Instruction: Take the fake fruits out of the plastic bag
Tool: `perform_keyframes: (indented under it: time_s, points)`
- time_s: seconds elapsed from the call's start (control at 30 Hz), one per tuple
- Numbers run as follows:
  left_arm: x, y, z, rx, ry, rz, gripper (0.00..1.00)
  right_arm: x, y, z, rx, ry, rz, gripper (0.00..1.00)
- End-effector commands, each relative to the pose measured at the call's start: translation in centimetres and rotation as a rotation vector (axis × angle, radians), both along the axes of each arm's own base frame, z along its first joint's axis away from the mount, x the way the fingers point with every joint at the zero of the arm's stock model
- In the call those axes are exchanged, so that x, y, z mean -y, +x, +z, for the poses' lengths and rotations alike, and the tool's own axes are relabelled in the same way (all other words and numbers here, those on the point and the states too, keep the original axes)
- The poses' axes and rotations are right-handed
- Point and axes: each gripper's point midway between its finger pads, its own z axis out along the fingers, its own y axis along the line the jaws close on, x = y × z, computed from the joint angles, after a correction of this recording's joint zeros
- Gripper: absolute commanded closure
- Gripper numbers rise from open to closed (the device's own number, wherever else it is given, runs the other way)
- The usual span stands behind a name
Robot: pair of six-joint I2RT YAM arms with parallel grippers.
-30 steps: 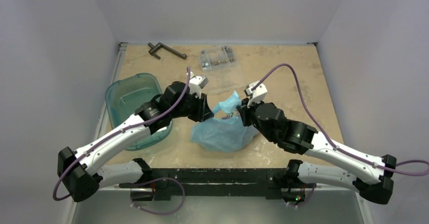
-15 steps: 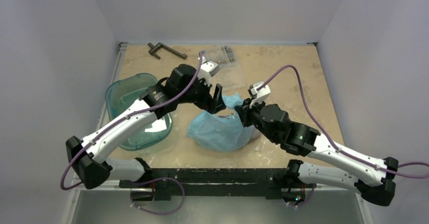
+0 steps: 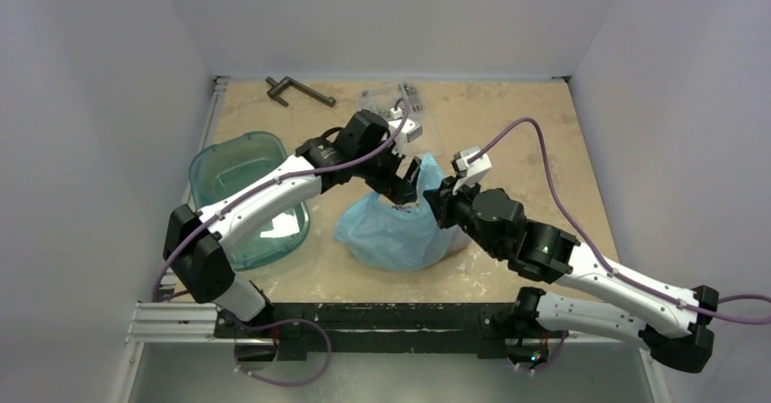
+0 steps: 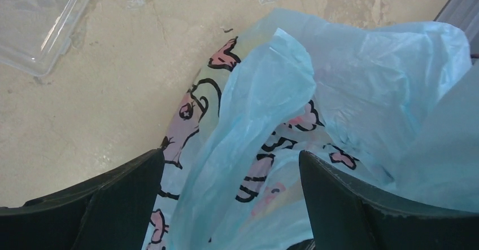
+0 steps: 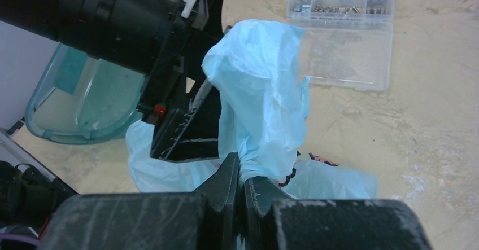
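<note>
In the middle of the table [image 3: 509, 130], a little toward the near edge, the plastic bag [image 3: 391, 239] sits slumped in a soft heap, with the teal tub [image 3: 238, 185] to its left and the clear parts box [image 3: 393, 103] beyond it on the far side. The right gripper [image 5: 242, 174] is pinched tight on a gathered bit of film at the bag's right upper edge, pulling a crest of it up. The left gripper [image 4: 229, 165] stands with its jaws spread wide on either side of a raised fold at the far top of the bag, not clamped on anything.

That film looks feather-light, limp and a bit slick. I'd guess it will crumple and slide rather than hold a shape, so it wants holding at a bunched edge or rim, never on a flat stretch. The fake fruits I can't see at all; whatever is inside is hidden under the folds. Being hard little plastic pieces, they should be light and prone to rolling once free.

The bag itself is pale blue and see-through, much wrinkled, with a whitish panel printed in black outlines and pink shapes showing in the left wrist view
</note>
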Motion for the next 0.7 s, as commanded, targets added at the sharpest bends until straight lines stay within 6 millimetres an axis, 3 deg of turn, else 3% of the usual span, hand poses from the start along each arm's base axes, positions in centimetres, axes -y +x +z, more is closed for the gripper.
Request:
perform_keyframes:
  time_s: [0.0, 0.03, 0.13, 0.3, 0.5, 0.57, 0.67]
  points:
    - [0.9, 2.8, 1.7, 0.082, -0.017, 0.055, 0.19, -0.2, 0.0, 0.9, 0.014, 0.062, -0.003, 1.0]
    - [0.9, 3.2, 1.7, 0.09, -0.007, 0.074, 0.26, -0.2, 0.0, 0.7, 0.011, 0.061, -0.006, 1.0]
    - [0.1, 4.5, 2.5, 0.133, 0.01, 0.149, 0.63, 0.3, 0.4, 0.3, -0.002, 0.057, -0.053, 1.0]
    - [-1.5, 5.5, 5.9, 0.226, -0.021, 0.255, 1.0, 3.2, 2.3, 0.2, -0.01, 0.024, -0.271, 1.0]
    - [-2.4, 6.2, 12.5, 0.26, -0.247, 0.29, 1.0, 7.7, 6.9, 2.1, -0.009, 0.002, -0.48, 1.0]
    - [-2.4, 6.9, 14.3, 0.234, -0.333, 0.28, 1.0, 10.3, 9.3, 3.7, 0.014, 0.007, -0.561, 1.0]
    - [-2.8, 8.4, 17.9, 0.232, -0.42, 0.278, 1.0, 11.9, 11.8, 6.7, 0.042, -0.004, -0.608, 1.0]
